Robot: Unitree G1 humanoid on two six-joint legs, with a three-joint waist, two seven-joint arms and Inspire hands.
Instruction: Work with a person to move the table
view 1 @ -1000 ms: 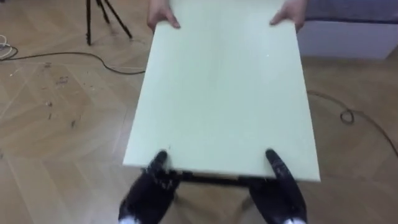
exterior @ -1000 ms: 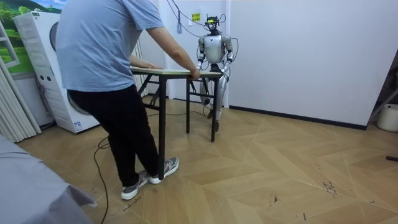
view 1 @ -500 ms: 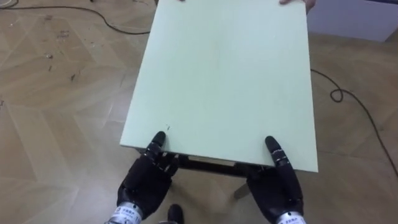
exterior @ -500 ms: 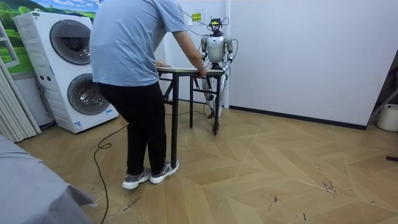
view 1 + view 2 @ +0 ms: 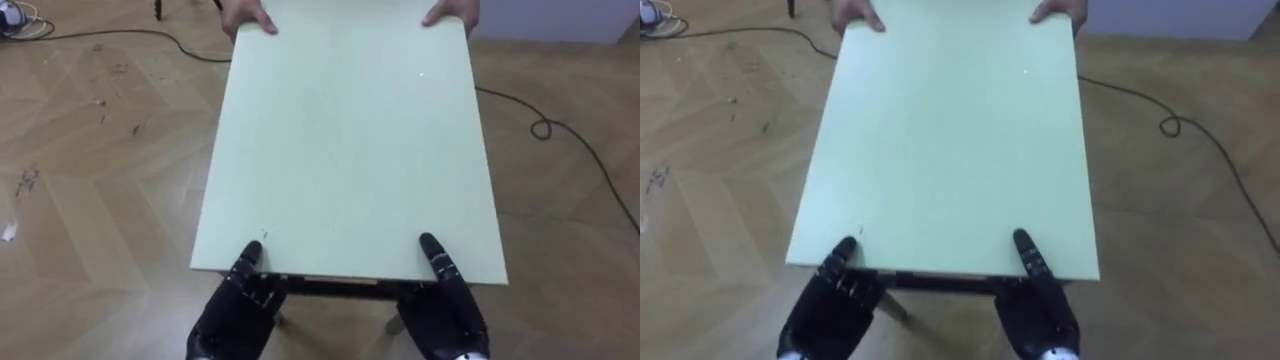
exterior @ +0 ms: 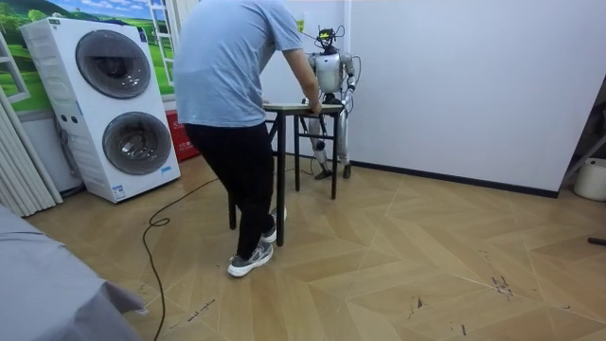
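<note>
Pale-green table [image 5: 350,140] pinched by left hand [image 5: 236,312], right hand [image 5: 447,312]; person's hands [image 5: 248,17] opposite.

in the room view the counter [image 6: 303,108] now sits further toward the room view's right than a second ago, nearer the white wall [image 6: 454,76]. the person [image 6: 237,90] has stepped along with it, and the stacked washing machines [image 6: 114,104] they half covered now stand in plain sight. in the eye views the floor [image 5: 90,170] under the counter has slid by, and the person's hands [image 5: 248,18], nearly out of sight half a second ago, are back at the far edge.
</note>
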